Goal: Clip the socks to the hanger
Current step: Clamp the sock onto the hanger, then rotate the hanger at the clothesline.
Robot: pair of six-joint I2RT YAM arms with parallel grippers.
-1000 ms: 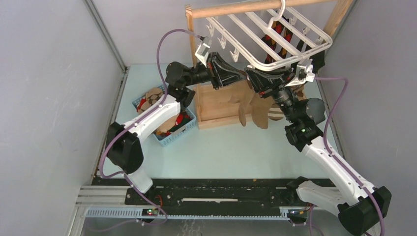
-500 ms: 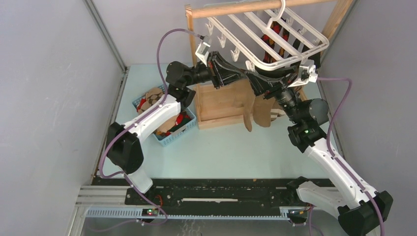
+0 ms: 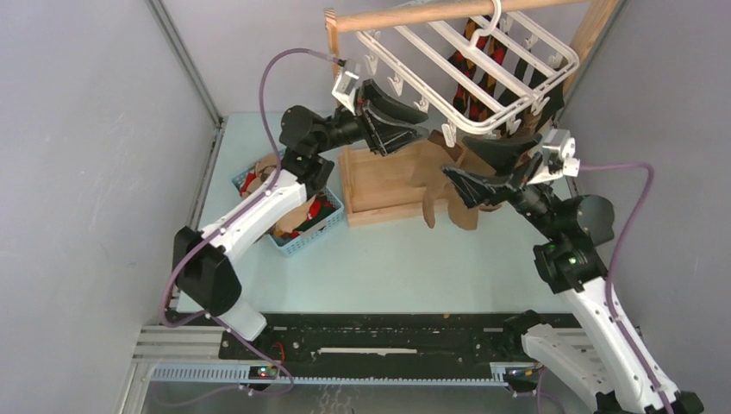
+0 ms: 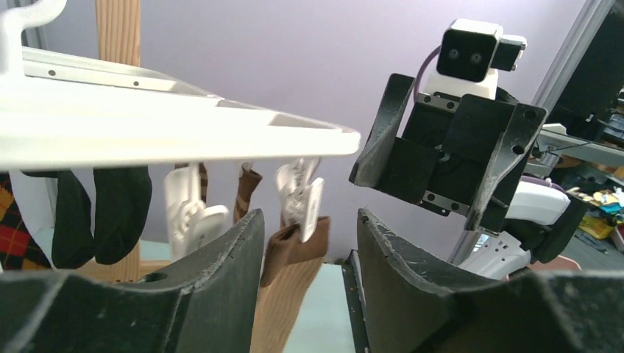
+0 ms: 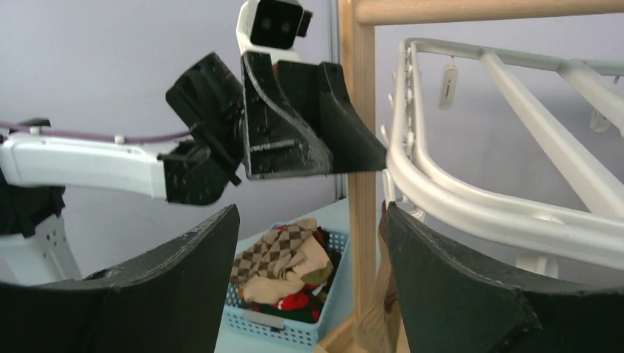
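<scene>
White plastic rectangular drying hanger (image 4: 147, 125) hangs tilted by its hook from the round wooden rail (image 3: 405, 15) of a wooden stand (image 3: 379, 185), at approx 1 o'clock in the top view. Plain tan socks (image 3: 464, 210) dangle off clips on its near edge, at 6 o'clock of the frame. Red-black argyle socks (image 4: 13, 224) and black socks (image 4: 96, 213) hang further back.

L gripper (image 3: 420, 131) sits at the hanger's 9 o'clock side, jaws apart w/ nothing btwn them. Its wrist cam shows a small white clip (image 4: 303, 198) biting a tan sock's cuff just past the fingertips.

R gripper (image 3: 459, 158) is at the hanger's 5 o'clock, jaws spread wide and empty, aimed toward 9 o'clock at the L gripper. Can't tell if it touches the tan socks.

Small blue mesh basket (image 3: 306, 237) w/ loose mixed socks (image 5: 283, 254) sits on the table at 9 o'clock of the stand.
</scene>
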